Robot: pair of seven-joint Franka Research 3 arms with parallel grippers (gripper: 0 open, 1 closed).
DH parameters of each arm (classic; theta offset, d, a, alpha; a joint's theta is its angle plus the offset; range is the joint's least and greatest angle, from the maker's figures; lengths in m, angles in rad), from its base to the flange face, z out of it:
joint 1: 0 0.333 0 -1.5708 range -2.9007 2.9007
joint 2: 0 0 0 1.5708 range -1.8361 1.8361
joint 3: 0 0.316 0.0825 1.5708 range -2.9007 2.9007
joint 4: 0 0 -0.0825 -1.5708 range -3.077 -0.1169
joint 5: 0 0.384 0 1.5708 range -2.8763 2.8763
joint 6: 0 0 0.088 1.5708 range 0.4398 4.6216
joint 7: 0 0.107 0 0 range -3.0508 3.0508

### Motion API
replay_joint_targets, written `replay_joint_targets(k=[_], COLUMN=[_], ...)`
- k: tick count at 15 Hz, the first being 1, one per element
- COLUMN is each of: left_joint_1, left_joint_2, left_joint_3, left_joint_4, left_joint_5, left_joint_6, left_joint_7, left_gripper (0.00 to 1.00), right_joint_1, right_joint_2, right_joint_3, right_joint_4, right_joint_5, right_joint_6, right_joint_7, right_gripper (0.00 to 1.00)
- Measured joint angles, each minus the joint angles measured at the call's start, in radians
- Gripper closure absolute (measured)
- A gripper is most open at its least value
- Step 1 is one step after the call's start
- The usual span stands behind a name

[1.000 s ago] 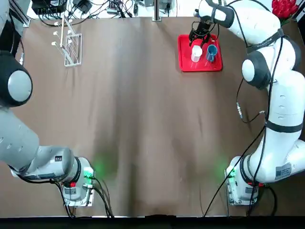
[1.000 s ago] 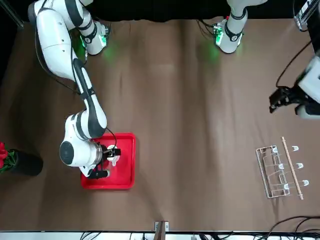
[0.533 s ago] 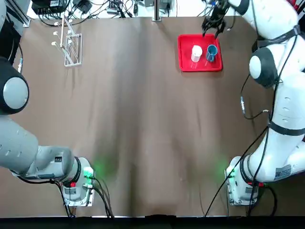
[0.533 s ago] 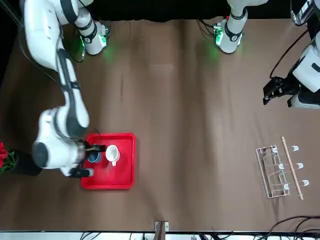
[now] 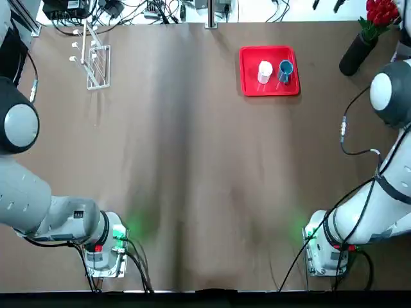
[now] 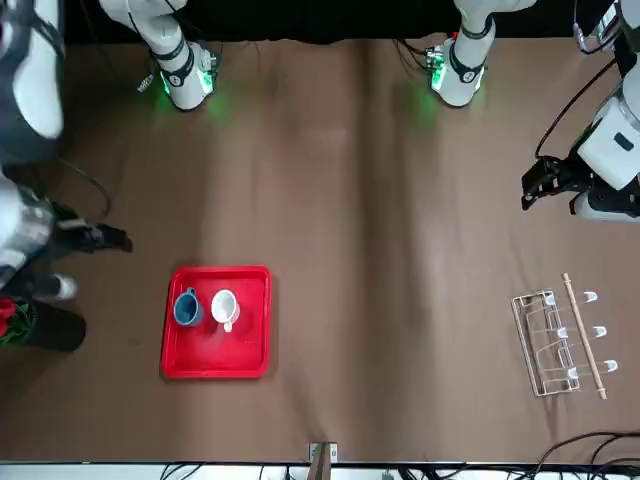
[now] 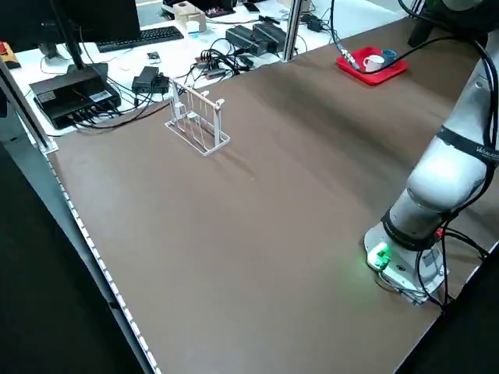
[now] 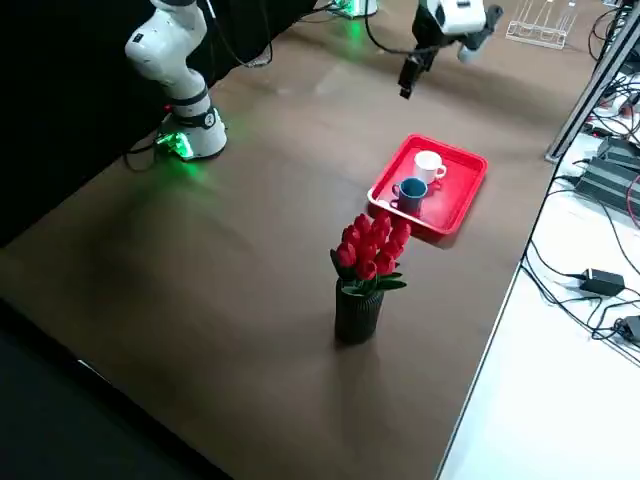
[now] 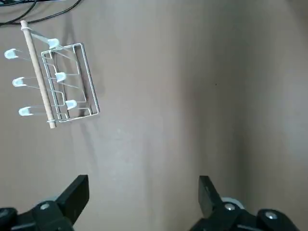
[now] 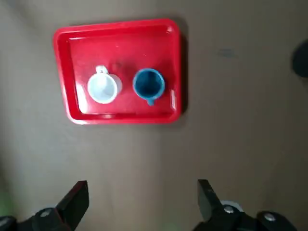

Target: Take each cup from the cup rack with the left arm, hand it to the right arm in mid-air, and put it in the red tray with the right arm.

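Note:
Both cups stand upright in the red tray (image 5: pixel 270 88) at the far right of the table: the white cup (image 5: pixel 264 70) and the light blue cup (image 5: pixel 286 69), side by side. High above the tray hangs my right gripper (image 10: pixel 142 201), open and empty; it also shows in the right side view (image 8: pixel 410 78). The cup rack (image 5: pixel 93 59) stands at the far left with bare pegs. My left gripper (image 9: pixel 143 197) is open and empty, raised above the table on the near side of the rack (image 9: pixel 57 82).
A black vase (image 5: pixel 355 52) with red flowers (image 5: pixel 380 10) stands right of the tray at the far right corner. Cables and boxes (image 7: pixel 78 89) lie beyond the table's far edge. Both arm bases (image 5: pixel 103 247) sit at the near edge.
My right gripper has lifted off the tray and swung up and away toward the vase side, leaving both cups in the tray. The left arm has barely shifted.

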Motion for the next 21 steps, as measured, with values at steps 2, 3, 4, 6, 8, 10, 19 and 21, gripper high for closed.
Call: replay_joint_targets(k=[2,3,4,6,8,10,19,21], left_joint_1=[-0.002,-0.003,-0.003,-0.004,-0.004,-0.006,-0.006,-0.006], left_joint_2=[0.0,0.0,0.0,0.0,0.0,0.0,-0.001,-0.001], left_joint_3=[0.0,-0.001,-0.001,-0.005,-0.013,-0.02,-0.022,-0.024], left_joint_4=[0.0,0.0,0.0,0.0,0.0,0.0,0.0,0.0], left_joint_5=[0.0,0.0,0.0,0.0,0.0,0.0,0.0,0.0], left_joint_6=[0.0,0.0,0.0,0.0,0.0,0.0,0.0,-0.001], left_joint_7=[-0.002,-0.002,-0.003,-0.003,-0.003,-0.006,-0.009,-0.009], left_gripper=[0.0,0.0,0.0,0.0,0.0,0.0,0.0,0.0], right_joint_1=[-0.019,-0.034,-0.064,-0.081,-0.089,-0.092,-0.258,-0.258], right_joint_2=[-0.044,-0.059,-0.082,-0.104,-0.13,-0.162,-0.333,-0.335], right_joint_3=[-0.001,-0.002,-0.003,-0.003,-0.003,-0.002,0.176,0.184], right_joint_4=[-0.003,-0.005,-0.007,-0.013,-0.032,-0.062,-0.213,-0.221], right_joint_5=[-0.029,-0.034,-0.036,-0.04,-0.045,-0.076,-0.131,-0.163], right_joint_6=[-0.046,-0.063,-0.085,-0.098,-0.1,-0.101,-0.055,-0.05], right_joint_7=[-0.02,-0.038,-0.061,-0.068,-0.068,-0.068,-0.069,-0.07], right_gripper=[0.0,0.0,0.0,0.0,0.0,0.0,0.0,0.0])
